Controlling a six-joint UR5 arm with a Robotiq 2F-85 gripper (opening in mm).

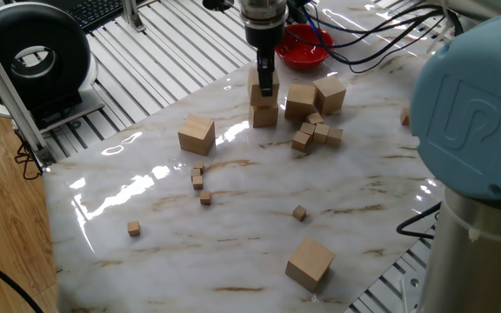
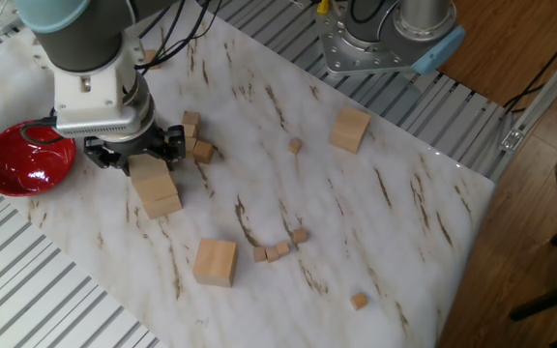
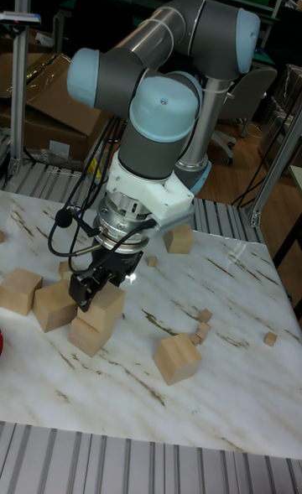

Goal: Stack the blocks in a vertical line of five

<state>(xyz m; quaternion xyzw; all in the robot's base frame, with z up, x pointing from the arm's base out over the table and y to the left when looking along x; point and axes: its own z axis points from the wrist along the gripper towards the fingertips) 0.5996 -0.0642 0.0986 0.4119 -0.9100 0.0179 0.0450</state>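
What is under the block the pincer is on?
Another large block sits directly under the top block, resting on the marble table. The pincer covers part of the top block, so their alignment is unclear.

Tan blocks, two stacked
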